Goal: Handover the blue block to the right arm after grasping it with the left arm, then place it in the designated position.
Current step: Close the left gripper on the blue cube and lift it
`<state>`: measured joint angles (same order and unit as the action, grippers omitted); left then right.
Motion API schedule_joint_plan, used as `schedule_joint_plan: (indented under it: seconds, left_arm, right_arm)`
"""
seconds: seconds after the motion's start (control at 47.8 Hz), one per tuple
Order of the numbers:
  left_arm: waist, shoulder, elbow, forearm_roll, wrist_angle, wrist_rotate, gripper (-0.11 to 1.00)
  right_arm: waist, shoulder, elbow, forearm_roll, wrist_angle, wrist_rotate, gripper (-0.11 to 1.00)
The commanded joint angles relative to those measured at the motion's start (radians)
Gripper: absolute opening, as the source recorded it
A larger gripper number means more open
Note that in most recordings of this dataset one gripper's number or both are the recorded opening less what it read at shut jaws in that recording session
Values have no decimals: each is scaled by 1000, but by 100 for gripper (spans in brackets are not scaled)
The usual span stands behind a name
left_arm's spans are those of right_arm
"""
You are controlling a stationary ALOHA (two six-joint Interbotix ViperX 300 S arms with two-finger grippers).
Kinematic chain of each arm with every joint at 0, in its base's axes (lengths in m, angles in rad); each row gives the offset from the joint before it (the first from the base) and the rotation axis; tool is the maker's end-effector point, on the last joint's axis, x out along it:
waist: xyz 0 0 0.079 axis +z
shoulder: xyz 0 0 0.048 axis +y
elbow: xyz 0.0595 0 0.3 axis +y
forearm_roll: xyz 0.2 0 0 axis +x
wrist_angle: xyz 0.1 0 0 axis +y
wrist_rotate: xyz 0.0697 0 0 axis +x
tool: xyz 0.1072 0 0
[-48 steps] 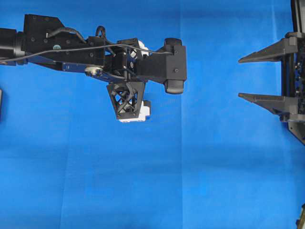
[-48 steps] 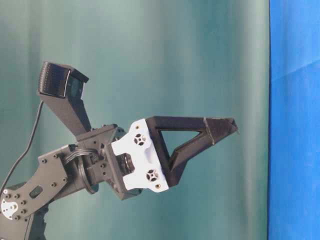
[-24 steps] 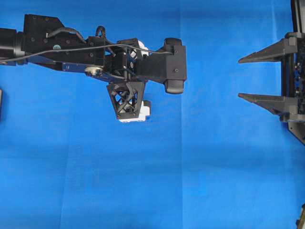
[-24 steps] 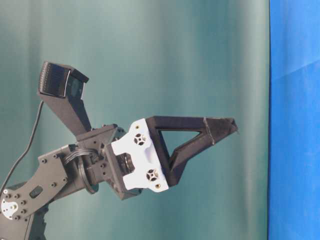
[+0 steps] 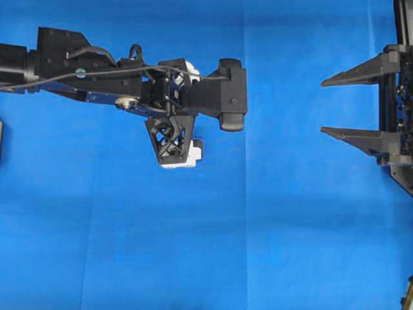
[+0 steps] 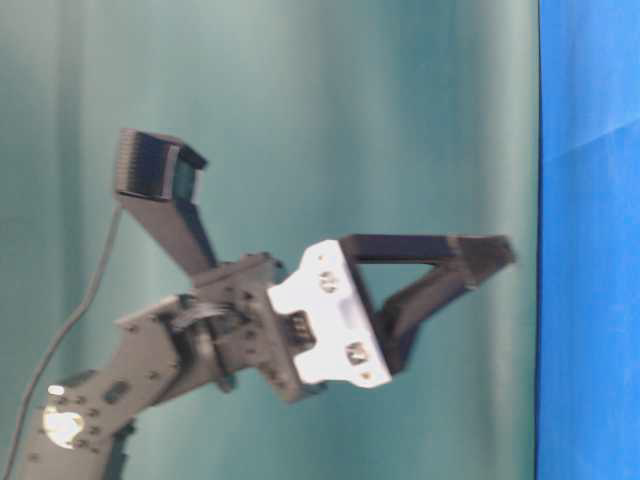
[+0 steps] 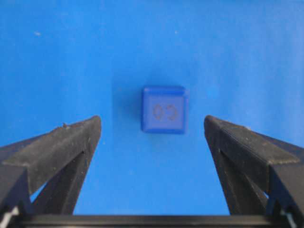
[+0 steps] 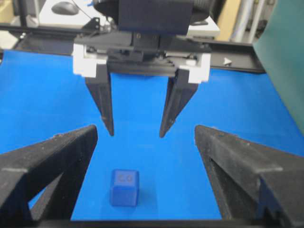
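The blue block (image 7: 164, 109) lies on the blue cloth (image 7: 152, 42), its embossed face up. My left gripper (image 7: 152, 118) points down at it and stands open, each fingertip well clear of the block's sides. The right wrist view shows the block (image 8: 124, 187) low between the wide-open fingers of my right gripper (image 8: 146, 128), with the left gripper (image 8: 137, 134) and its white brackets hanging above the cloth behind it. Overhead, the left arm (image 5: 97, 68) hides the block, and the right gripper (image 5: 322, 106) waits open at the right edge.
Blue cloth (image 5: 193, 245) covers the table. A teal backdrop (image 6: 300, 100) fills the table-level view. Black frame rails (image 8: 42, 45) run past the cloth's far edge. Dark objects sit at the overhead view's left edge (image 5: 1, 139) and bottom right corner (image 5: 409, 294).
The left arm has shifted slightly left in the overhead view and moved toward the cloth in the table-level view, where it is blurred. The right gripper has not moved.
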<state>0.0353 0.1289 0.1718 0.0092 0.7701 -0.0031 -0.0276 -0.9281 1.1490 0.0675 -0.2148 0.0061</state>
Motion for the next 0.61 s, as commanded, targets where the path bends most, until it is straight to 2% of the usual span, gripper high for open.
schedule_joint_plan:
  seconds: [0.0,0.334,0.585]
  left_arm:
    - [-2,-18,11,2,-44,-3,93]
    - [-3,-3,114,2,-216,-3,93]
    - [-2,72,126,2,-247,-3,93]
  right_arm:
    - [-2,12,-28,0,-5,0,96]
    - [0,31,-29,0,-6,-2,96]
    - [-2,35,-29,0,-9,-2,96]
